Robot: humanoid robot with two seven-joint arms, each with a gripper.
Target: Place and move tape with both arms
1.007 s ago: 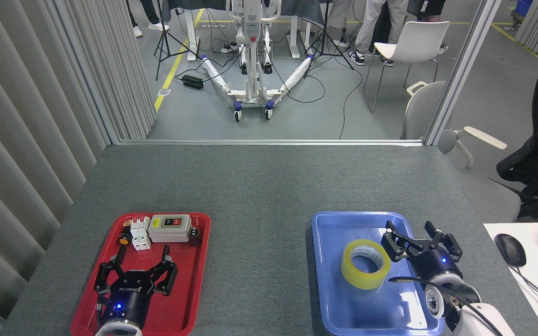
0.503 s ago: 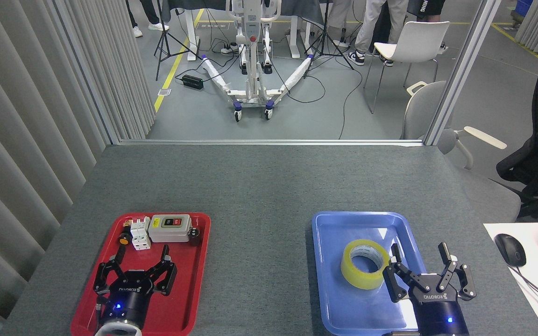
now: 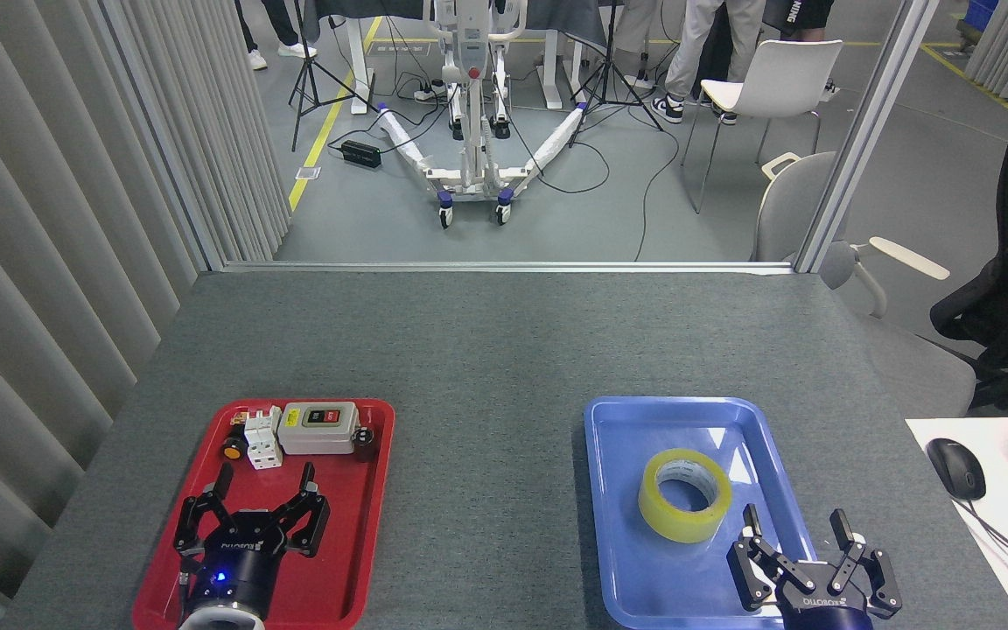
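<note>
The tape [image 3: 684,495] lies in the blue tray [image 3: 618,542], just ahead and to the left of the right tool [image 3: 797,525], clear of its fingers; its core hole tilts upward toward the camera. That tool is spread open and empty. The left tool [image 3: 263,483], also open and empty, hovers over the red tray [image 3: 364,560] on the worktop [image 3: 486,350]

I'm working in a robotics lab: my grey tabletop [image 3: 486,350] sits in a partitioned bay, with tripods [image 3: 316,74], floor cables [image 3: 635,184], a wheeled lift frame [image 3: 473,166] and office chairs [image 3: 771,83] beyond.
</note>
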